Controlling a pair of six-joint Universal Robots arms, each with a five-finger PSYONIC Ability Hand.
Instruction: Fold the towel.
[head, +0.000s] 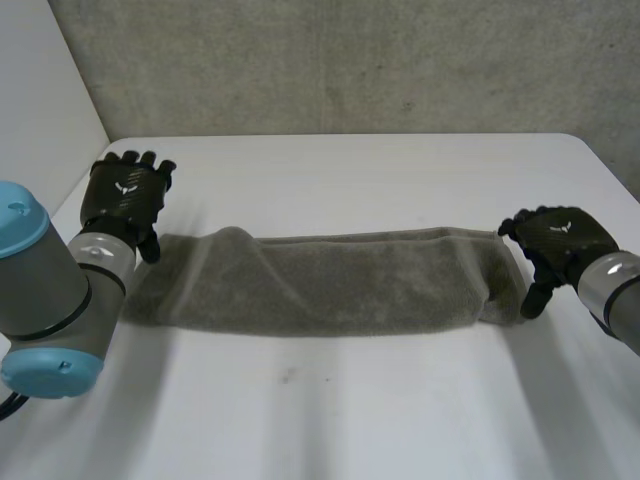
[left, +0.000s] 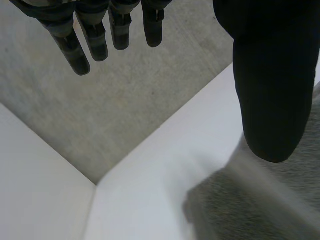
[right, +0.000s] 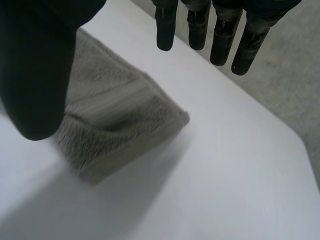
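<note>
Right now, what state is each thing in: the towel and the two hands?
towel: folded into a long strip, lying on the table.
left hand: open, fingers straight, at the towel's left end, holding nothing.
right hand: open, fingers straight, at the towel's right end, holding nothing.

No legible text (or numbers)

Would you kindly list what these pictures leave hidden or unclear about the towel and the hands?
Head view: the left arm overlaps the left end of the towel, hiding its corner.
Left wrist view: the thumb of the left hand hides part of the towel; the rest is blurred, so its layers are unreadable.
Right wrist view: the thumb of the right hand covers part of the towel's end.
Head view: whether the right hand touches the towel is unclear.
</note>
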